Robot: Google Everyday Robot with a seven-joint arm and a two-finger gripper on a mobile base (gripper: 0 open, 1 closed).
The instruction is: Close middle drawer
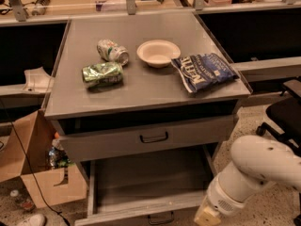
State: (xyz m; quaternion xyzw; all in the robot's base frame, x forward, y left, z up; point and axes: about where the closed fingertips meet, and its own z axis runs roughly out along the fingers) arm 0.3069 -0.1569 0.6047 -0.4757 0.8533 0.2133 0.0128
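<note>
The middle drawer (150, 185) is pulled far out and its grey interior is bare. Its low front panel (141, 213) with the small dark loop handle (160, 217) sits at the bottom edge of the view. Above it, the taller-fronted top drawer (146, 140) stands slightly out. My white arm (256, 171) reaches down at the lower right, and its beige end (207, 215) is beside the right end of the middle drawer's front panel. The gripper itself is at the bottom edge, in view. The lowest drawer is hidden.
On the cabinet top (141, 86) lie a crushed green can (102, 74), another can (113, 51), a white bowl (158, 52) and a blue chip bag (204, 72). A cardboard box (44, 173) stands at the left. A black chair (284, 112) is at the right.
</note>
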